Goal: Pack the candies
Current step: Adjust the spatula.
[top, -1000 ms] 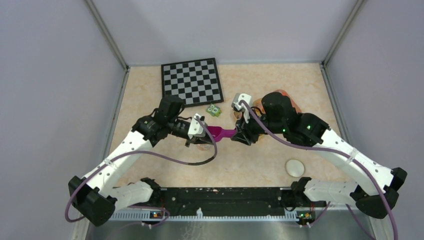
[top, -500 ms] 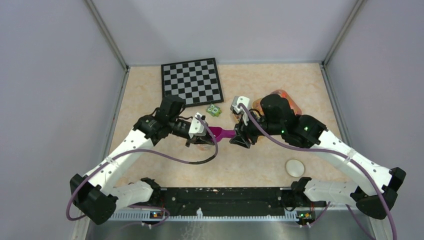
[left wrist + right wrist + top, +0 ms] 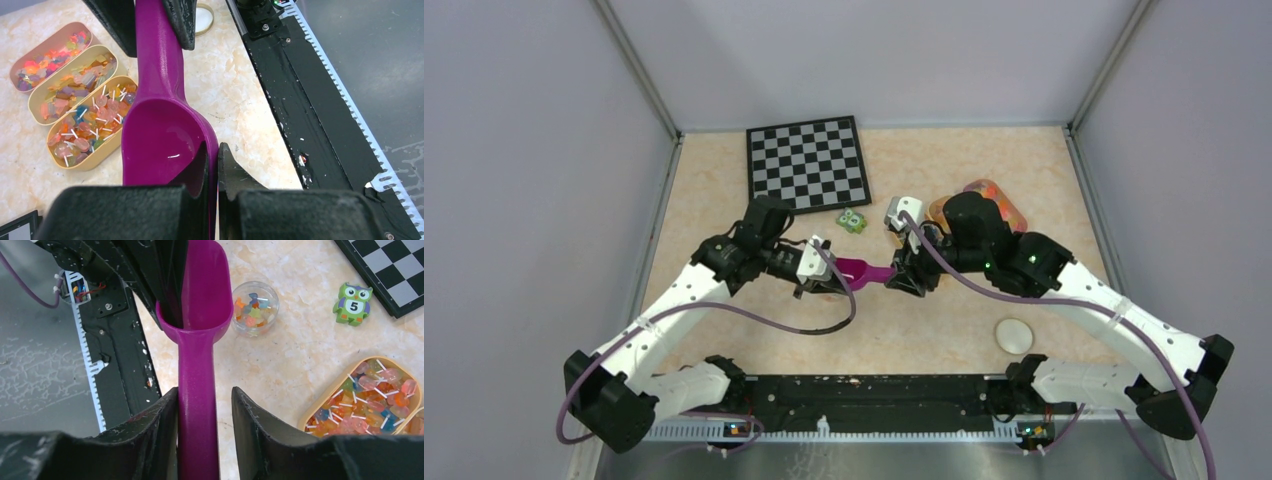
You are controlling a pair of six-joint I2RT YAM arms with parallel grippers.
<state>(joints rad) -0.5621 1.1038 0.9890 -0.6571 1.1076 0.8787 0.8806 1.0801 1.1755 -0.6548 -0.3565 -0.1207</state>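
Note:
The magenta scoop (image 3: 862, 270) hangs level between both grippers, its bowl (image 3: 160, 135) empty. My left gripper (image 3: 212, 150) is shut on the bowl's rim. My right gripper (image 3: 205, 395) is open astride the scoop's handle (image 3: 197, 405), with a gap on one side. The candies (image 3: 87, 125) fill three separate oval boxes, also partly seen in the right wrist view (image 3: 370, 400). A small clear jar (image 3: 255, 307) holding a few candies stands below the scoop's bowl; the left gripper (image 3: 824, 270) hides it from above.
A green owl block (image 3: 854, 221) lies by the checkerboard (image 3: 807, 163) at the back. A round lid (image 3: 1014, 335) lies at the front right. The black base rail (image 3: 874, 390) runs along the near edge. The boxes are partly hidden behind my right arm.
The scoop and both grippers have barely moved. The right arm has come down a little.

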